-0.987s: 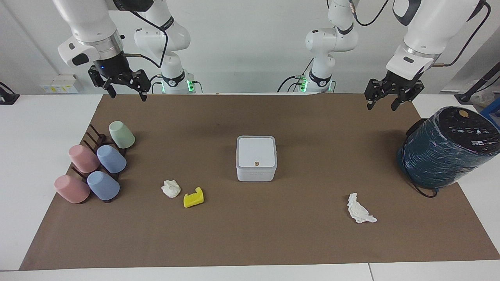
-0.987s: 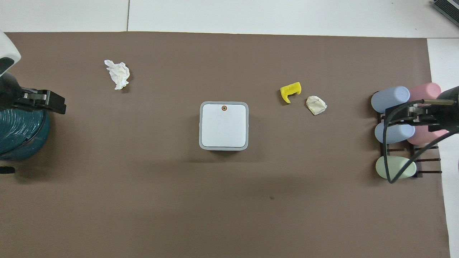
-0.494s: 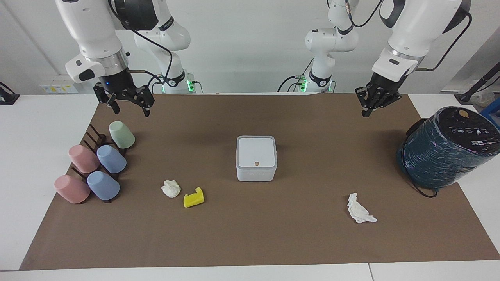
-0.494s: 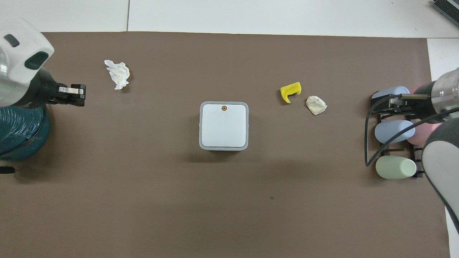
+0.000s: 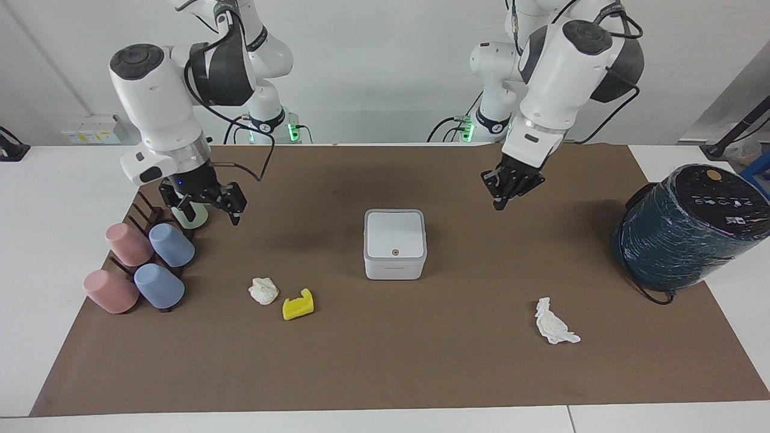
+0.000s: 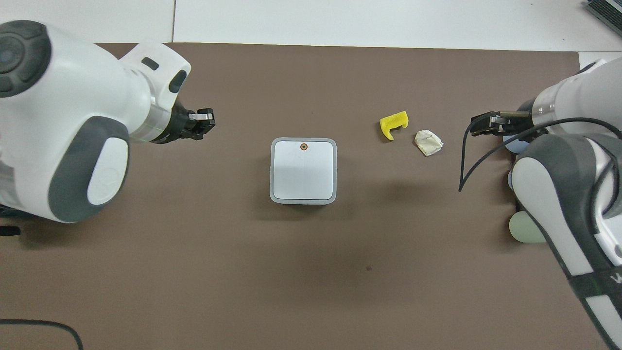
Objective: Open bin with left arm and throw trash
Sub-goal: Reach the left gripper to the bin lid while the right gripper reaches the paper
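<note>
White table (image 5: pixel 60 180), brown mat (image 5: pixel 385 373) on top

In the overhead view the left arm (image 6: pixel 73 121) hides one paper wad (image 5: pixel 556 323); the right arm (image 6: pixel 573 194) covers most cups (image 5: pixel 144 255).

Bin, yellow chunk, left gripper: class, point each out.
bin (image 5: pixel 394 236), facing view, middle of its shut lid.
yellow chunk (image 5: pixel 298 307), facing view, its body.
left gripper (image 5: pixel 502 195), facing view, between its fingertips.
</note>
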You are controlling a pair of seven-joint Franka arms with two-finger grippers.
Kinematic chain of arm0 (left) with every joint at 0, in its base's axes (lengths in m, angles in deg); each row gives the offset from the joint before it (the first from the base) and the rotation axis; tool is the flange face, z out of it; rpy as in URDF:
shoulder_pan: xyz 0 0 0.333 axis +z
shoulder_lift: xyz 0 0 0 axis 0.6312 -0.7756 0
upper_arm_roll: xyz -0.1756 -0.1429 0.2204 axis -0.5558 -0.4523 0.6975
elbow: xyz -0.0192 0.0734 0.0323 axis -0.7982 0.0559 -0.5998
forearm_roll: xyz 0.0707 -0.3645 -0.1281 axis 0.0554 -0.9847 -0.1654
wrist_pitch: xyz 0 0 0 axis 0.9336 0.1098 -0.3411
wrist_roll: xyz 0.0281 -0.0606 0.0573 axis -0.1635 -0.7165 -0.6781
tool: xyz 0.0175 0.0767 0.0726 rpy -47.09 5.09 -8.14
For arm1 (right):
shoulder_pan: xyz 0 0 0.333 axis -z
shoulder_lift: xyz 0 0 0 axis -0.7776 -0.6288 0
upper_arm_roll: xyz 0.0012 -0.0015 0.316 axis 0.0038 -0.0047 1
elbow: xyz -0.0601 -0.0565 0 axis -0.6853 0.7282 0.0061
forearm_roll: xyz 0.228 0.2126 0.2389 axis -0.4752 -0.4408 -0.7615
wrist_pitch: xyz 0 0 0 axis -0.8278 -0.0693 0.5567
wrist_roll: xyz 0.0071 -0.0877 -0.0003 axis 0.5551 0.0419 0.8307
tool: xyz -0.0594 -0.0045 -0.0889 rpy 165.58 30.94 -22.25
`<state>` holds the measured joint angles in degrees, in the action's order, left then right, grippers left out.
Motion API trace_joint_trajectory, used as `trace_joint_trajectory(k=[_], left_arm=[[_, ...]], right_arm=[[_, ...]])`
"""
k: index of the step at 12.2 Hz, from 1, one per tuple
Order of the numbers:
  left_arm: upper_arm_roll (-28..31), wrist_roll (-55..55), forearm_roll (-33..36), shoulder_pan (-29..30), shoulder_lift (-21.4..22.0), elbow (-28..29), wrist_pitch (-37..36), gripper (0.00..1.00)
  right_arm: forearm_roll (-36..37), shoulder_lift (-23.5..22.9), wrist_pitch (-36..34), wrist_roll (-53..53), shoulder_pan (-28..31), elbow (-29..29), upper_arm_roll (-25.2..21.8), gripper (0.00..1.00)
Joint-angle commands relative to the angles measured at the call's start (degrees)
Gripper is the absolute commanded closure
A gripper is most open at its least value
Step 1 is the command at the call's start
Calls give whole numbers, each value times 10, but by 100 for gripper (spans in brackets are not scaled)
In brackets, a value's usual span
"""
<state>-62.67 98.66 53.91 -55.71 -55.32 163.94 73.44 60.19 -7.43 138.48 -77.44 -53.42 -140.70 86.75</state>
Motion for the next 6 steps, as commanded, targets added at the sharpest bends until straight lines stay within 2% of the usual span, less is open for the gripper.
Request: trace_joint_trajectory(k=[1,6], left_arm=[[9,89,-4,-42,-27,4,68,100],[8,152,-30,-85,-40,15,136,100]], right_arm=[[-6,-47,45,35,12,5,4,0],[-7,-127,123,98,9,4,6,0]])
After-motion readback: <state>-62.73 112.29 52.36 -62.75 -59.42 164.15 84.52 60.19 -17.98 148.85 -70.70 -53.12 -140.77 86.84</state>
